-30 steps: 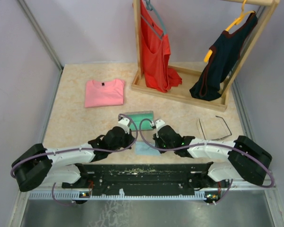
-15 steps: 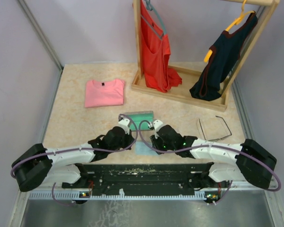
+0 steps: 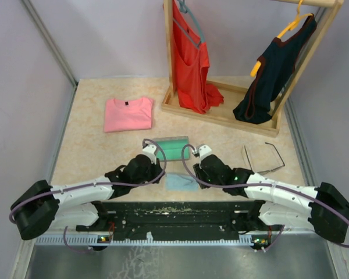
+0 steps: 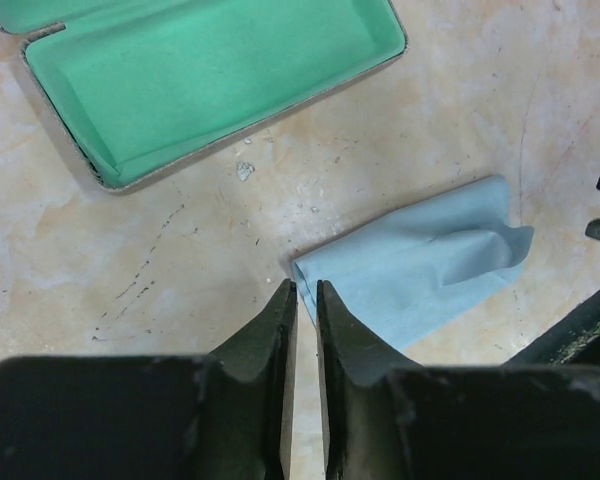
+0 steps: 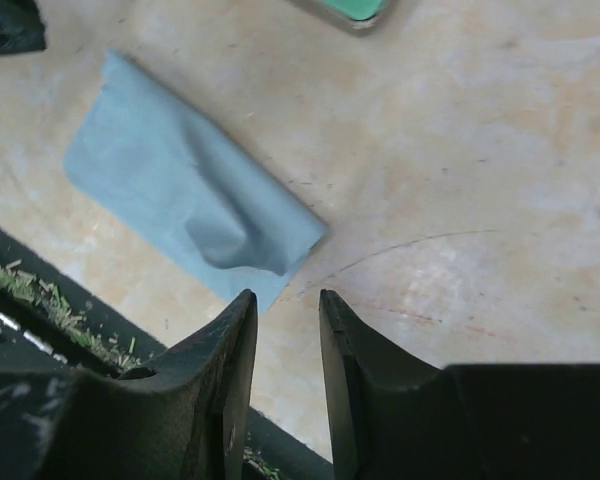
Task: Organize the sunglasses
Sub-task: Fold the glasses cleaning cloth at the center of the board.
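Thin dark wire-frame sunglasses lie flat on the beige marbled worktop, right of centre in the top view and well apart from both arms. Lens front runs left-right across the frame. The slim arms are unfolded and point to the back. Lens tint is too faint to judge.

The left end effector has its fingers a sliver apart and empty, at the corner of the light blue cloth. The right end effector shows a wider gap, also empty.

The open grey case with green lining is cut off at upper left.

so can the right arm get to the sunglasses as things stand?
Probably yes: the sunglasses lie uncovered on bare table just right of the right gripper, jaws open and empty, nothing between them.
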`<state>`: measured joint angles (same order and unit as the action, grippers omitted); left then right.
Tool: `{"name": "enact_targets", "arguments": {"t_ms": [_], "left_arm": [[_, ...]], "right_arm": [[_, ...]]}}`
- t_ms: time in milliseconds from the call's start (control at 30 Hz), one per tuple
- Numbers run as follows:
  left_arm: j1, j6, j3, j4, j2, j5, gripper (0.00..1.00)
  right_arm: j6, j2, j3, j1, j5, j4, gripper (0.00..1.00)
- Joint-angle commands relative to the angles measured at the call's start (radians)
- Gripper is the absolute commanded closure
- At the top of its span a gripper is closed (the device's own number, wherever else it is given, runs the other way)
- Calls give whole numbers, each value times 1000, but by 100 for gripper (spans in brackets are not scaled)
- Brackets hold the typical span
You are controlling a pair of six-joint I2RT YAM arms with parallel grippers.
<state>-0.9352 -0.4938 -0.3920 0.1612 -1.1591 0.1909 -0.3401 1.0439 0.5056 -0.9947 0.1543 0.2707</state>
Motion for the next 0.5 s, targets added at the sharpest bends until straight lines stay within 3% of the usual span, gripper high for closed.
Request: {"name": "enact_targets", "arguments": {"t_ms": [0,167,467], "left_arm": [[10,-15,-20,-15,29,-35,77],[14,-23,-33,-3,-3,-62,69],[45,-63,-67,38,-118,-136,65]], "right_arm": [[-161,-49,50,7,192,35,66],[-255,-16,45,65,178,5,66],[-295,55,54,148,76,-36,65]]}}
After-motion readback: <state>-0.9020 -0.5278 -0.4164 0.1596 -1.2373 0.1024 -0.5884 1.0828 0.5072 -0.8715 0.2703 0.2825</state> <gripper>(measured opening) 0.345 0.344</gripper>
